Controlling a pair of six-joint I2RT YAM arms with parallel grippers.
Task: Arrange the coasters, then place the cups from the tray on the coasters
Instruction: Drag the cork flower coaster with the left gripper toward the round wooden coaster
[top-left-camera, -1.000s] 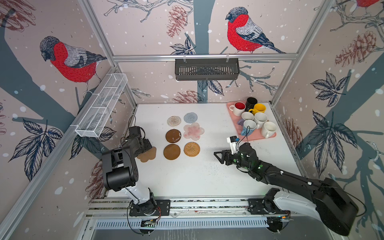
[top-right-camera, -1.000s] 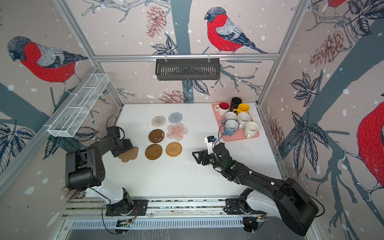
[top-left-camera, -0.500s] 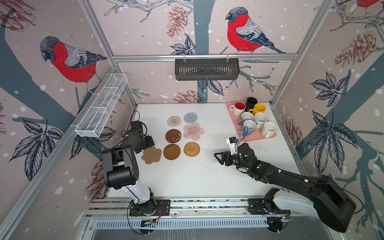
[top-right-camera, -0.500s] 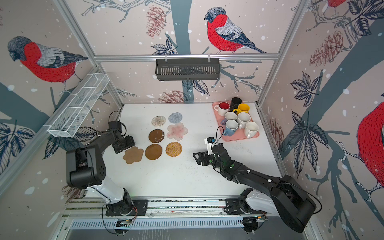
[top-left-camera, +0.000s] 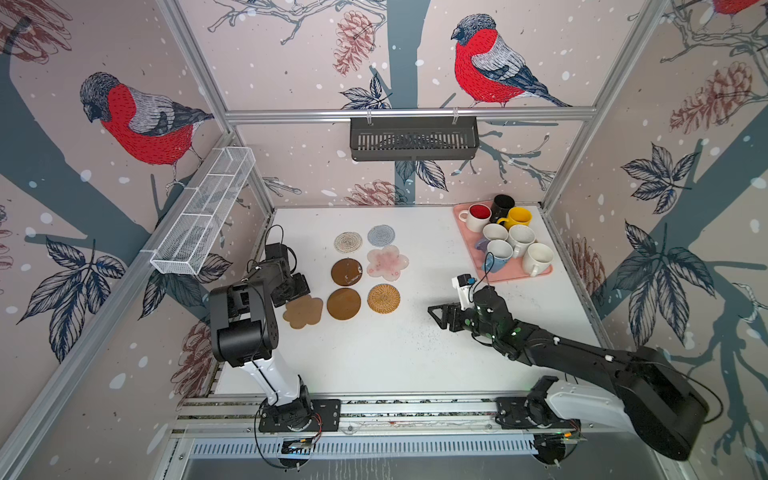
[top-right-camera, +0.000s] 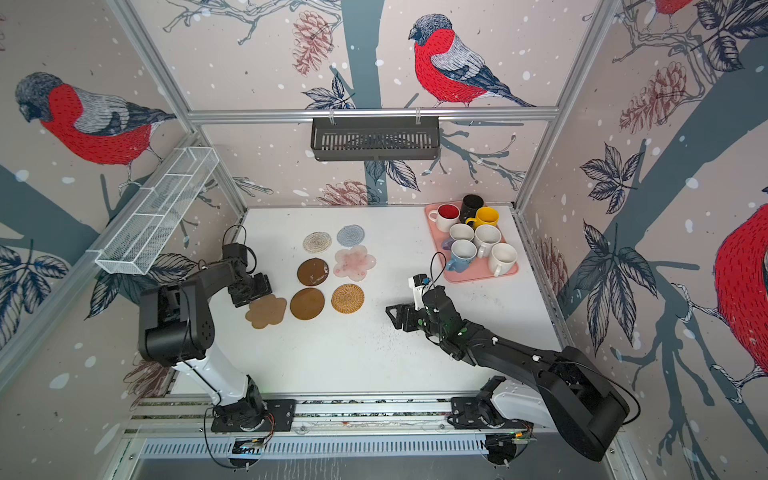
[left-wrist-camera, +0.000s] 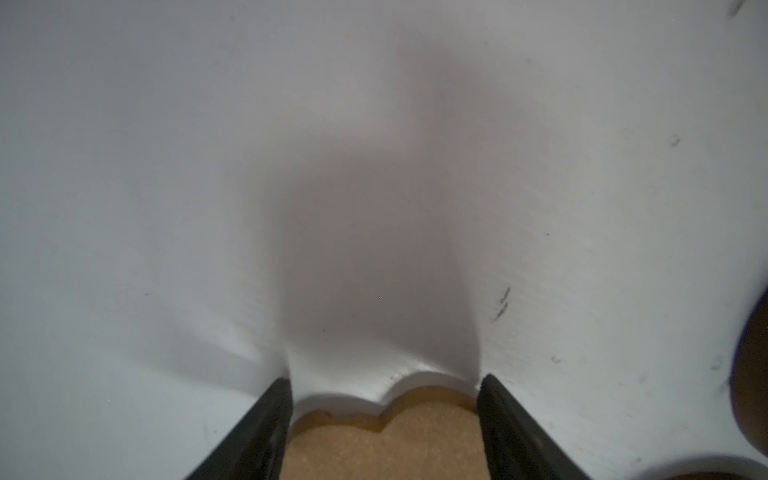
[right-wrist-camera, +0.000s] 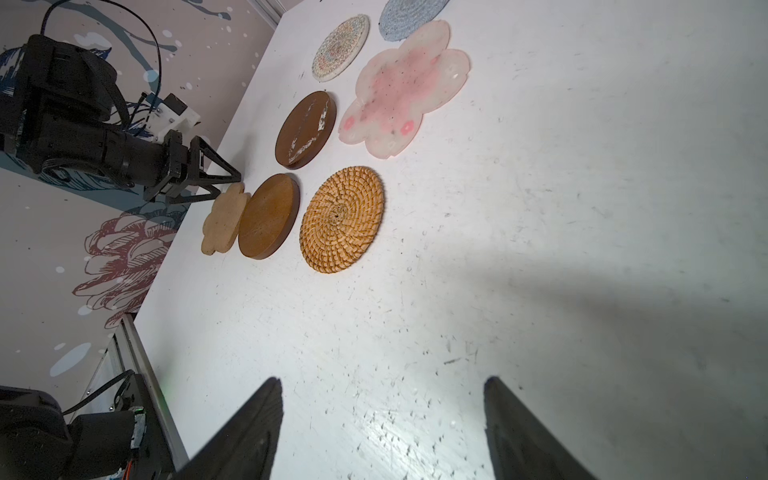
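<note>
Lavender cup mostly hidden behind light blue cup.

From where I stand, the left arm rises off its base at the near left and folds at a high elbow. Its forearm reaches toward the far side and the wrist tips over, so the left gripper points steeply down and sits very low, its two black fingers standing apart. The right arm stretches long and nearly level from the near right toward the middle. The right gripper faces left, jaws spread wide, nothing between them.
</note>
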